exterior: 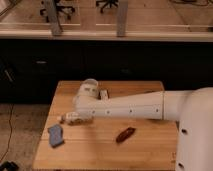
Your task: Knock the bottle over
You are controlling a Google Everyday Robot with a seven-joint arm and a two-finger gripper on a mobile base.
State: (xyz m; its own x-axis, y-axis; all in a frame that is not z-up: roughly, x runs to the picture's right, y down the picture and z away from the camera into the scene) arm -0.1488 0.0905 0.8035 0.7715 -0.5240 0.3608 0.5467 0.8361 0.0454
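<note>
A small whitish object with brown mottling, which looks like the bottle, lies lengthwise on the wooden table near its left side. My white arm reaches across from the right. Its end, with the gripper, sits right at this object's right end and partly covers it. I cannot tell whether the two are touching.
A blue flat item lies near the table's front left corner. A brown elongated item lies right of centre. A small white thing stands behind the arm. A dark counter front runs behind the table.
</note>
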